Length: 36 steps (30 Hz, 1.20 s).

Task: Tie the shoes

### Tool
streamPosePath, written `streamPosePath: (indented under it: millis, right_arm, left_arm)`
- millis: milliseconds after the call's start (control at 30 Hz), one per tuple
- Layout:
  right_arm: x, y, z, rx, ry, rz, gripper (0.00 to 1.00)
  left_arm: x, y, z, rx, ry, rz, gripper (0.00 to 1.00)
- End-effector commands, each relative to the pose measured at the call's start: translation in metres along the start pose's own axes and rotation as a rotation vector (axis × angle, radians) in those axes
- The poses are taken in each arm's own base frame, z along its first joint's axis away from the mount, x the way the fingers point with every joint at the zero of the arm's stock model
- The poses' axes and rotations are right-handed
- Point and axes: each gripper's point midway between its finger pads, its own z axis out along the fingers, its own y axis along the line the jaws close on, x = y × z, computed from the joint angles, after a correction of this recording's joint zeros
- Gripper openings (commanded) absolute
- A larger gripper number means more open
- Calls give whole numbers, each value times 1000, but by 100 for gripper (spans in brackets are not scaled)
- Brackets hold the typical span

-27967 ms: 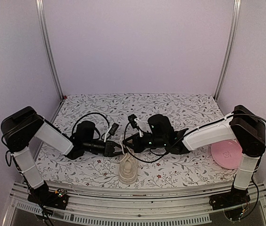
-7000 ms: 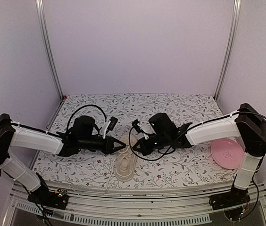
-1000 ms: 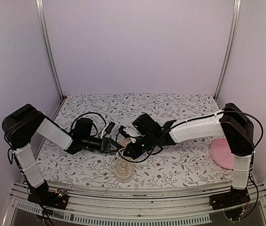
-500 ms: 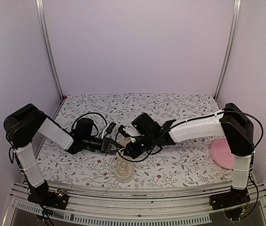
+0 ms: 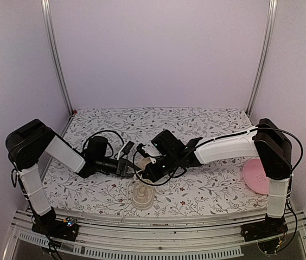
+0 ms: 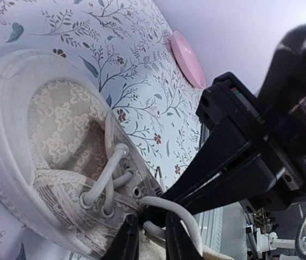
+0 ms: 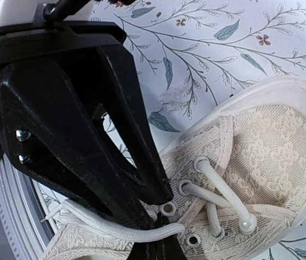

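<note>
Lilac walls [image 5: 158, 54], floral tabletop [image 5: 207, 122]

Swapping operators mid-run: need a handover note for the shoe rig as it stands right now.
Left gripper: jaws narrow around a lace strand by the top eyelets; can't tell if it grips yet.
Right gripper: shut, apparently pinching the lace at the same spot.
Shoe: on the near side between the arms, both grippers over its middle. Plate far right, not involved.
Done: lower eyelets laced; both arms on the lace.
Left: no knot or bow visible; the tying itself remains.
</note>
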Motion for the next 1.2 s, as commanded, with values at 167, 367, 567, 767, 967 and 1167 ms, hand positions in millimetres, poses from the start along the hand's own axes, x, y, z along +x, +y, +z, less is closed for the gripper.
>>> streamPosePath:
  millis: [167, 367, 567, 767, 967, 1167]
  right_arm:
    - [-8, -8, 3, 34, -23, 9, 2]
    - [-8, -9, 2, 40, -29, 11, 2]
    - [-10, -8, -6, 48, -45, 1, 3]
    - [-10, -2, -31, 41, -77, -48, 27]
    - [-18, 9, -56, 10, -129, -100, 39]
    - [-22, 28, -57, -13, -170, -165, 46]
  left_arm:
    - [13, -10, 9, 63, 43, 6, 5]
    - [11, -12, 8, 69, 32, 8, 0]
    - [8, -10, 7, 46, 12, -1, 0]
    - [8, -7, 6, 34, 5, -10, 0]
    - [8, -8, 6, 32, 2, -11, 0]
    - [10, -8, 5, 32, 5, -14, 0]
